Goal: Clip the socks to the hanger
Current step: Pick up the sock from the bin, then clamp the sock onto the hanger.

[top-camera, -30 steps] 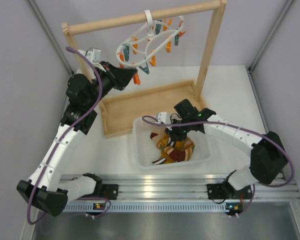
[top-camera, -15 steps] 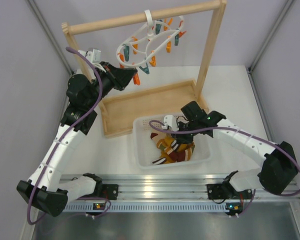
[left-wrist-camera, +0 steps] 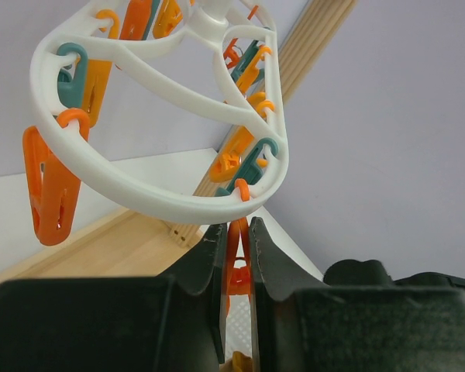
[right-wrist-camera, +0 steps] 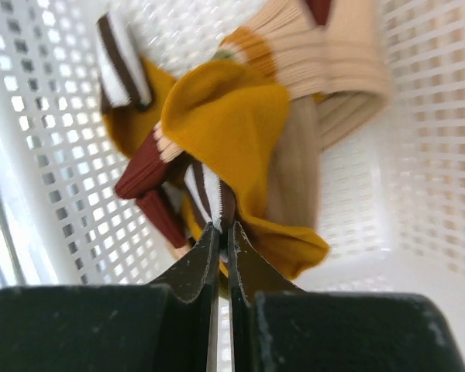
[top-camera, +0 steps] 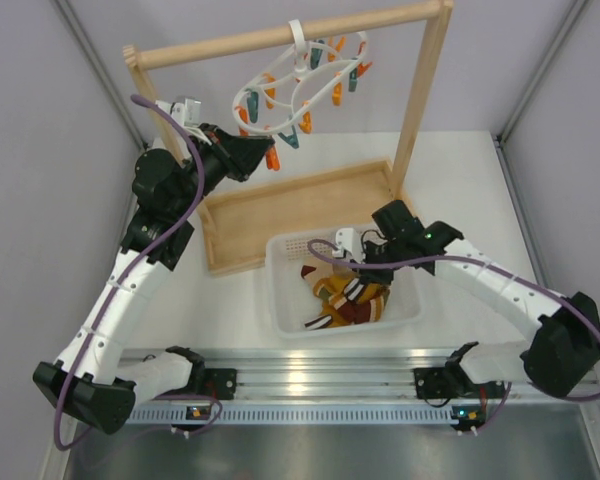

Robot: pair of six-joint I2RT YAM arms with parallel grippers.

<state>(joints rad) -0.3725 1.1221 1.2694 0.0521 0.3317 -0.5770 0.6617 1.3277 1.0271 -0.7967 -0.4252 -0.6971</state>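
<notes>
The white oval hanger (top-camera: 280, 95) hangs by its hook from the wooden rail, with orange and teal pegs dangling; its ring fills the left wrist view (left-wrist-camera: 163, 198). My left gripper (top-camera: 265, 152) is shut on an orange peg (left-wrist-camera: 236, 263) under the ring's near edge (left-wrist-camera: 234, 232). Socks (top-camera: 345, 300) lie heaped in a white basket. My right gripper (top-camera: 355, 258) is over the basket, shut (right-wrist-camera: 225, 229) on the dark-and-white striped cuff of a mustard-yellow sock (right-wrist-camera: 225, 116). Cream and red striped socks lie around it.
The white perforated basket (top-camera: 277, 285) stands in front of a shallow wooden tray (top-camera: 270, 215). The tall wooden rail frame (top-camera: 420, 90) rises behind, its right post beside the tray. Grey walls close in on the left and right.
My right arm has drawn to the right and slightly back over the basket, its elbow swinging right. The left arm and the hanger have not moved.
</notes>
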